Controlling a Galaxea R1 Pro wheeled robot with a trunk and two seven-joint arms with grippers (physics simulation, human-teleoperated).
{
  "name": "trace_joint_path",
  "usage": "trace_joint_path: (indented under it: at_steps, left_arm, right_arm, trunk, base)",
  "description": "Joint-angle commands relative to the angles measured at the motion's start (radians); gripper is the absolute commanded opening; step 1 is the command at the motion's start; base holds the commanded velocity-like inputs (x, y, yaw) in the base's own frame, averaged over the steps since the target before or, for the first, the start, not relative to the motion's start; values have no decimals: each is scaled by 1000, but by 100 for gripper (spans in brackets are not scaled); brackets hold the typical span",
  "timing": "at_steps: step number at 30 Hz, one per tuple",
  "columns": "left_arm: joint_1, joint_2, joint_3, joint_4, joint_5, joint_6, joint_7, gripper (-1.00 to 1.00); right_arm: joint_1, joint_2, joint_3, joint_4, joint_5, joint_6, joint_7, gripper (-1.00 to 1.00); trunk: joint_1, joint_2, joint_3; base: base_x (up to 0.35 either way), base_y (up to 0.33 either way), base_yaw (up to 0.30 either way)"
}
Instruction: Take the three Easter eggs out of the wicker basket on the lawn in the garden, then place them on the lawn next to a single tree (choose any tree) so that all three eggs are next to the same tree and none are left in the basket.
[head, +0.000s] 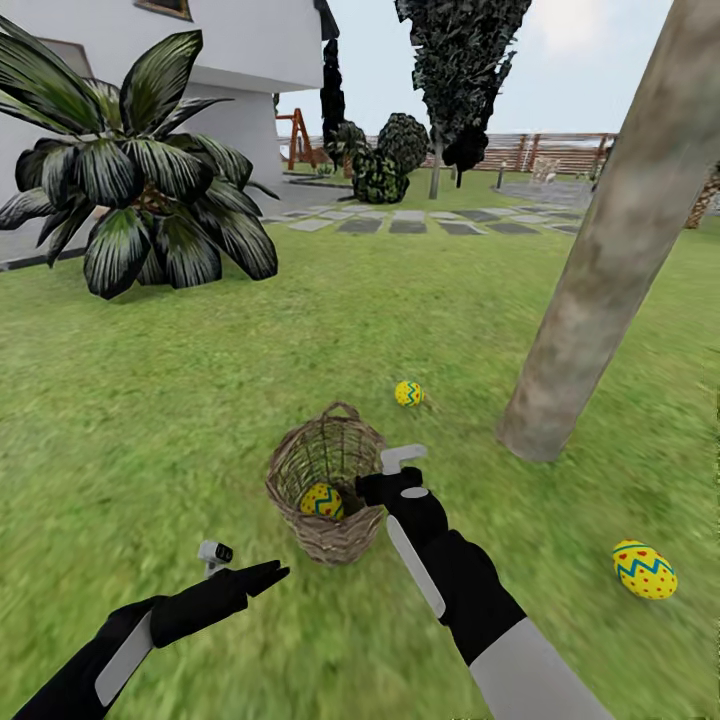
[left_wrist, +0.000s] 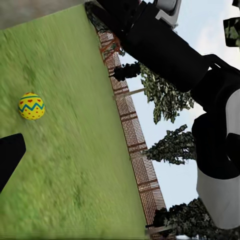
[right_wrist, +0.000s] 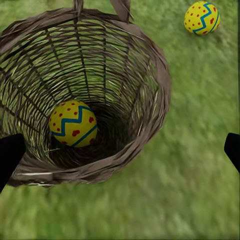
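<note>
Our right pincer (right_wrist: 120, 150), spread wide and holding nothing, hovers just over the basket (head: 300, 465); one egg (right_wrist: 73, 123) lies inside below it. Beyond the basket a second egg (head: 409, 393) rests on the lawn (head: 180, 400), near the tree (head: 600, 300). The left pincer is open and empty.

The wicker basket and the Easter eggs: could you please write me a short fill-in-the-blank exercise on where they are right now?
1. The number of eggs inside the wicker basket is ____.
2. The egg in the basket has red dots and a zigzag band coloured ____.
3. The number of eggs lying out on the lawn is ____.
4. The right gripper hangs over the basket with its fingers ____.

Missing words: one; blue; two; open
</note>
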Motion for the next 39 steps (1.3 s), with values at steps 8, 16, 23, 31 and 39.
trace_joint_path:
  at_steps: [8, 16, 23, 31, 39]
  left_arm:
    - [0, 1, -5, 1, 9, 10, 1, 100]
    - [0, 1, -5, 1, 9, 10, 0, 100]
    - [0, 1, -5, 1, 9, 10, 0, 100]
    - [0, 1, -5, 1, 9, 10, 0, 100]
    - [0, 1, -5, 1, 9, 10, 0, 100]
  right_arm:
    - [-1, 0, 2, -1, -10, 3, -10, 100]
    - [-1, 0, 2, 1, -11, 3, -10, 100]
    - [-1, 0, 3, 1, -12, 3, -10, 100]
    - [-1, 0, 3, 1, -11, 3, -10, 100]
    - [-1, 0, 3, 2, -11, 3, -10, 100]
  trunk:
    - [0, 0, 9]
    - [0, 0, 19]
    - [0, 0, 28]
    - [0, 0, 38]
    - [0, 0, 48]
  base:
    - [0, 298, -227]
    - [0, 298, -229]
    - [0, 299, -229]
    - [0, 299, -229]
    - [0, 299, -229]
